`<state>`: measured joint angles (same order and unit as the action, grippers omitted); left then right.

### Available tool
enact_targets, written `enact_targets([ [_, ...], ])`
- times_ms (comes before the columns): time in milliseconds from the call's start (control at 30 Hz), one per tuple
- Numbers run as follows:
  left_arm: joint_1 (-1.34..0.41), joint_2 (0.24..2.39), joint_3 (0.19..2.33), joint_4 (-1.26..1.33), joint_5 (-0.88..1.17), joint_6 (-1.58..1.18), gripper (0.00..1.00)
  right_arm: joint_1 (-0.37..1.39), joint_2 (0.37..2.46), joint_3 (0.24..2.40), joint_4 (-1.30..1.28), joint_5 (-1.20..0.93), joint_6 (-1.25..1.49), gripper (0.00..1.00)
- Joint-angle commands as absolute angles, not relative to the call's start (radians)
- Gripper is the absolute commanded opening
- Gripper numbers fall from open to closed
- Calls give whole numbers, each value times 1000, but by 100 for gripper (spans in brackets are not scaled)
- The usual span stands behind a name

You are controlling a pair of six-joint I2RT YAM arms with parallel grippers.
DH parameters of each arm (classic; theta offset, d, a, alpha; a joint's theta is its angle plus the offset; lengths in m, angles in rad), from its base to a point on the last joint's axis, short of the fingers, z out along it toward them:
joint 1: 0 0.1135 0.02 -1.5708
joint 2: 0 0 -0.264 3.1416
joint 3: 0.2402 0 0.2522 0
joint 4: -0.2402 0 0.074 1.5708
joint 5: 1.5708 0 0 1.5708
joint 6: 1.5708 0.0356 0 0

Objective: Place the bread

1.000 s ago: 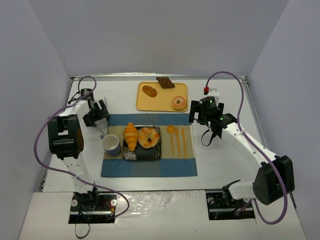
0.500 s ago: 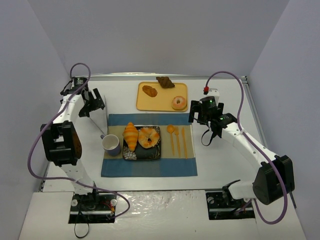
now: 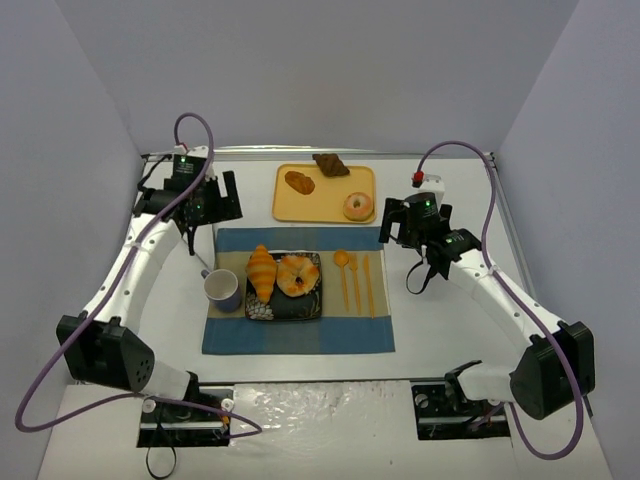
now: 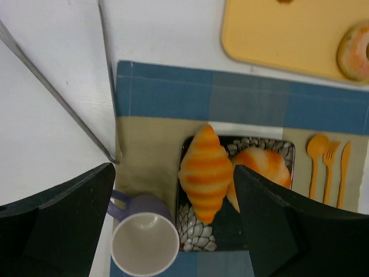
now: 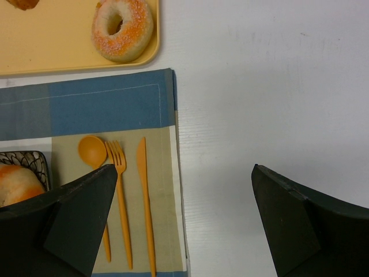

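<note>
A striped croissant (image 3: 262,272) and a round bun (image 3: 297,274) lie on a black patterned plate (image 3: 285,308) on the placemat. They also show in the left wrist view, the croissant (image 4: 205,173) beside the bun (image 4: 262,170). A yellow tray (image 3: 325,195) at the back holds a brown roll (image 3: 299,182), a dark pastry (image 3: 330,164) and a sugared donut (image 3: 358,206). My left gripper (image 3: 222,200) is open and empty, raised left of the tray. My right gripper (image 3: 400,222) is open and empty, right of the tray; the donut (image 5: 122,29) shows in its view.
A purple mug (image 3: 222,289) stands left of the plate on the blue and beige placemat (image 3: 300,335). An orange spoon (image 3: 342,262), fork (image 3: 355,280) and knife (image 3: 367,282) lie right of the plate. Grey walls close in the table on three sides.
My left arm has swung up and to the right, from beside the placemat's left edge to just left of the tray. My right gripper has shifted slightly.
</note>
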<state>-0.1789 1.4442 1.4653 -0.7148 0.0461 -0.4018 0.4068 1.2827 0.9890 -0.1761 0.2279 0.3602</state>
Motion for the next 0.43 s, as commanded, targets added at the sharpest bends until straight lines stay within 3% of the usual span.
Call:
enact_targets([
  [0, -254, 1337, 1390, -705, 14, -386, 82, 411, 1236, 1025, -146, 242, 380, 100],
  [400, -259, 1290, 1298, -679, 9, -374, 82, 411, 1255, 1091, -166, 230, 382, 100],
])
